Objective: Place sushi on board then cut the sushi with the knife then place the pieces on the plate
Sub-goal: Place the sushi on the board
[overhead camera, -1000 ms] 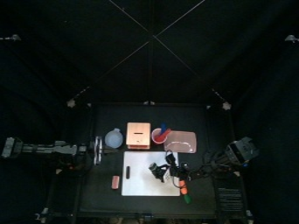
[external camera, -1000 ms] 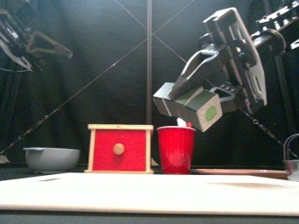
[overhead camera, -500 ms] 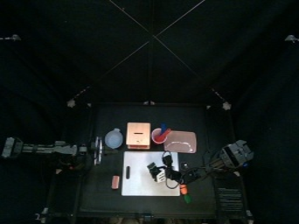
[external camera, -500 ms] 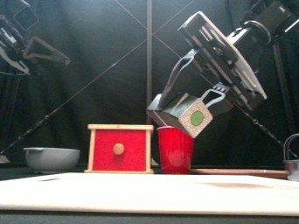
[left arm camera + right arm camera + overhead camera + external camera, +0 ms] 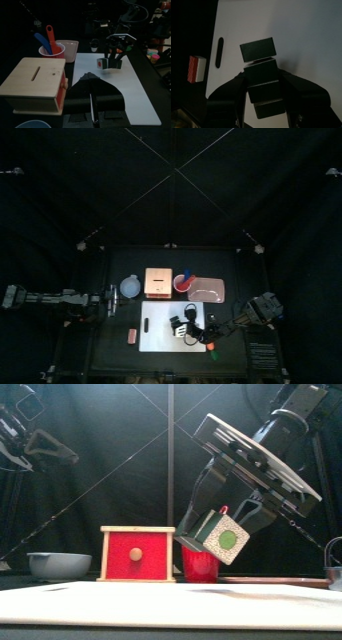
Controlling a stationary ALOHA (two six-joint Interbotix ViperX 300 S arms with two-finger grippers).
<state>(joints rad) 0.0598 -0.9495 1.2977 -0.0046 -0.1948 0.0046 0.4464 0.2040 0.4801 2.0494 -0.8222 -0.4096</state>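
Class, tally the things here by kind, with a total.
Toy knives: 2, blue knife and red knife
Vessels: 3, red cup, blue-grey bowl and small bucket
Flat pieces: 2, white cutting board and pink tray
Boxes: 1, pale wooden box with red drawer
Other toys: 3, dark green sushi roll, small red block and toy carrot
Total: 11

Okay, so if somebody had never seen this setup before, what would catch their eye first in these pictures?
The right gripper stands out most, large in the front view. It hangs over the white cutting board with its jaws shut on the sushi roll, whose green-centred end faces forward. Behind it at the back of the table are the wooden box, with its bright red drawer front, and the red cup.
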